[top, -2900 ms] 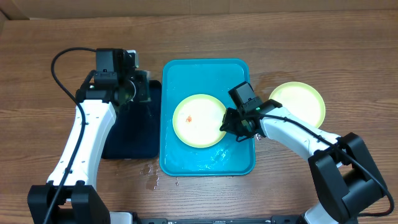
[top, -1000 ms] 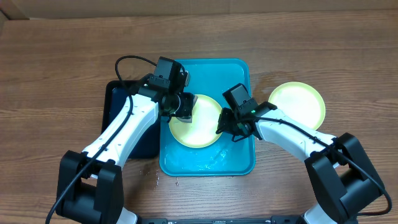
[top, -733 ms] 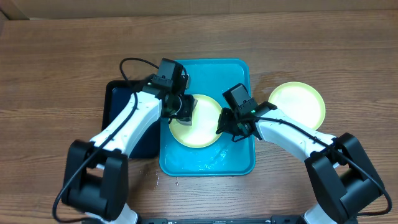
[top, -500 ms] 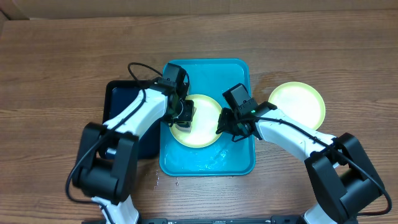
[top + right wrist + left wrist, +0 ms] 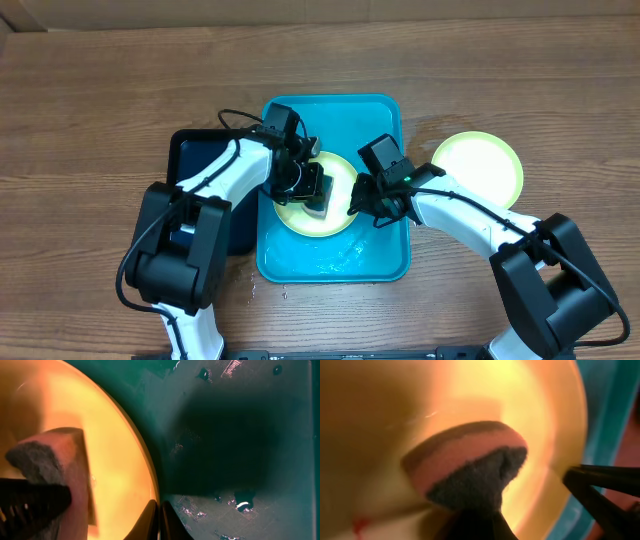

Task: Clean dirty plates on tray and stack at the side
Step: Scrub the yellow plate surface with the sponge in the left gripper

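While the right gripper (image 5: 357, 203) pinches the yellow-green plate (image 5: 338, 212) by its rim inside the turquoise tray (image 5: 380, 125), the left gripper (image 5: 314, 198), clamped on the sponge (image 5: 465, 467), should press flat and sweep across the red smear (image 5: 357, 525).

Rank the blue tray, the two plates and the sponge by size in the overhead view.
1. blue tray
2. plate on the tray and plate on the table, which look alike
3. sponge

Left end effector (image 5: 313, 190) and sponge (image 5: 318, 206) hide plate (image 5: 300, 222) centre.
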Action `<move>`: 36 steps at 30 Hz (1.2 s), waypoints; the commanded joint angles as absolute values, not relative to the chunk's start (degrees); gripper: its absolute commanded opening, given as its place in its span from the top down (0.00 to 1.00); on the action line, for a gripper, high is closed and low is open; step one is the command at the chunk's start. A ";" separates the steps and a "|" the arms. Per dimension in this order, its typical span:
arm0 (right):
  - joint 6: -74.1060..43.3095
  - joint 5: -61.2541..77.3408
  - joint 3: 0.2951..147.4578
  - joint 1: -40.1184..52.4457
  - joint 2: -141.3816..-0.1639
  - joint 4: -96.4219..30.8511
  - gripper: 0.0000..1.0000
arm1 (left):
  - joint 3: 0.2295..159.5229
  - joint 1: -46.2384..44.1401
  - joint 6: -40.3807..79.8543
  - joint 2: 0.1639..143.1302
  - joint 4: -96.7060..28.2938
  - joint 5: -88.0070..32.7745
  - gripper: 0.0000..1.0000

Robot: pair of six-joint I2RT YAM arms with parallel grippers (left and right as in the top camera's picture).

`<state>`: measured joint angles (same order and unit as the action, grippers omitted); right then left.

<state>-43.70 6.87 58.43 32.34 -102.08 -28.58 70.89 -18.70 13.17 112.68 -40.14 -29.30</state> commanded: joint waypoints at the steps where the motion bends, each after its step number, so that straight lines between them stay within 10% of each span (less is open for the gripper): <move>1: -43.72 6.50 58.06 32.58 -102.67 -28.51 0.96 | 76.07 -17.87 12.01 111.31 -41.12 -35.33 0.96; 16: -43.72 6.50 58.06 32.58 -102.67 -28.56 0.96 | 75.81 -20.56 10.41 107.42 -43.38 -5.48 0.96; 36: -43.72 6.50 58.06 32.58 -102.67 -28.53 0.96 | 59.72 -20.67 13.78 108.42 -23.49 -23.64 0.96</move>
<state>-43.72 6.96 58.43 32.34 -102.08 -28.67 61.95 -19.86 12.34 106.80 -24.45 -10.87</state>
